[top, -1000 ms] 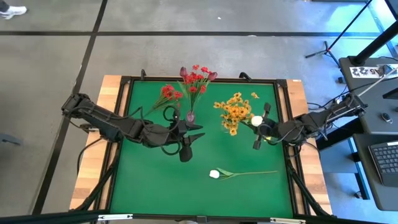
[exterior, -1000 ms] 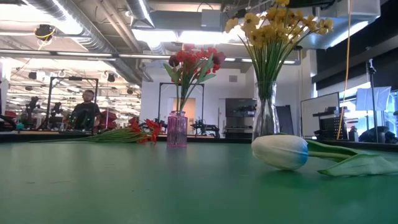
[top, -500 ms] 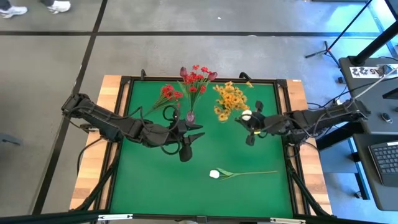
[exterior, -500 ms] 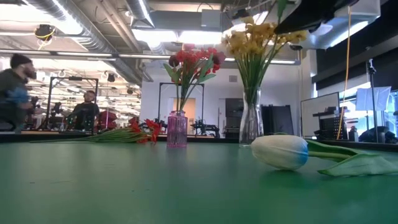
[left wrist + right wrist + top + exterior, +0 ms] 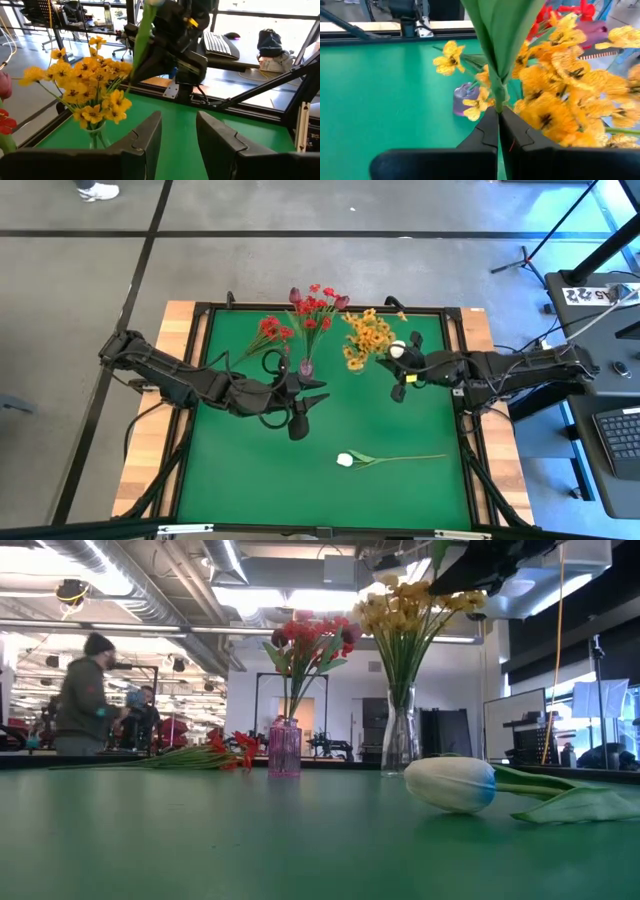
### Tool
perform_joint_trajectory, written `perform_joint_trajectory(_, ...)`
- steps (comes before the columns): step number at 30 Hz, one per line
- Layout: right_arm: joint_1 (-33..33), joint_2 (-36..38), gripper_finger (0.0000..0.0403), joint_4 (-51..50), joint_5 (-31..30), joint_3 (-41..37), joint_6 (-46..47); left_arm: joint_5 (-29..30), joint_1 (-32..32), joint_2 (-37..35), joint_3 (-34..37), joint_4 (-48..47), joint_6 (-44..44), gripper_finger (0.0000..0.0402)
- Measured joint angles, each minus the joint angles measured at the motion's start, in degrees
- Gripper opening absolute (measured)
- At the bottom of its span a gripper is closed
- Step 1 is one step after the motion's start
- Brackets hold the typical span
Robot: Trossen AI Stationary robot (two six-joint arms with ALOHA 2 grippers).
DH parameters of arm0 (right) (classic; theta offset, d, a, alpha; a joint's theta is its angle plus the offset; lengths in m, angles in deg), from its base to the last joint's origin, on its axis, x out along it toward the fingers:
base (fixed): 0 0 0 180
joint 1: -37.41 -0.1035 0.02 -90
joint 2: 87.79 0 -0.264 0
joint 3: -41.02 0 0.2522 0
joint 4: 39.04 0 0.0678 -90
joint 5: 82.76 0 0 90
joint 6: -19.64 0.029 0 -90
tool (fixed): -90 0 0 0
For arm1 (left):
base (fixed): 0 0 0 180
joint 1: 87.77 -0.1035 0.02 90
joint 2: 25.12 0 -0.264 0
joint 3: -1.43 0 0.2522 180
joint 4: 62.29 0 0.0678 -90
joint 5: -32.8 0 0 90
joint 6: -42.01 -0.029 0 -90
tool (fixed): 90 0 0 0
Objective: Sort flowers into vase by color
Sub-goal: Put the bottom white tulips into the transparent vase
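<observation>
Right gripper (image 5: 497, 125): my fingers are pinched tight on the green stem of a white bud (image 5: 397, 350), held up beside the yellow flowers (image 5: 366, 340).
Left gripper (image 5: 177, 132): my fingers stand parted with nothing between them, high over the mat near the pink vase (image 5: 284, 749).
Flowers: red sprays (image 5: 310, 640) stand in the pink vase; yellow ones in the clear vase (image 5: 401, 738); a red spray (image 5: 268, 330) and another white bud (image 5: 345, 460) lie on the mat.
Surface: green mat (image 5: 250, 470), wooden table edge (image 5: 140, 460).
Room: grey floor, workshop behind, a person (image 5: 82, 695) passing.
</observation>
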Motion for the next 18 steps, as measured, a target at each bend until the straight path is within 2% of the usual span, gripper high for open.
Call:
perform_joint_trajectory(8, 5.8, 0.0, 0.0001, -1.0, 0.6, 3.5, -1.3, 0.0, 0.0, 0.0, 0.0, 0.0, 0.0, 0.0118)
perform_joint_trajectory(18, 16.3, -3.8, 0.0001, -0.9, 14.6, 5.6, -1.2, 0.0, 0.0, 0.0, 0.0, 0.1, 0.0, 0.0118)
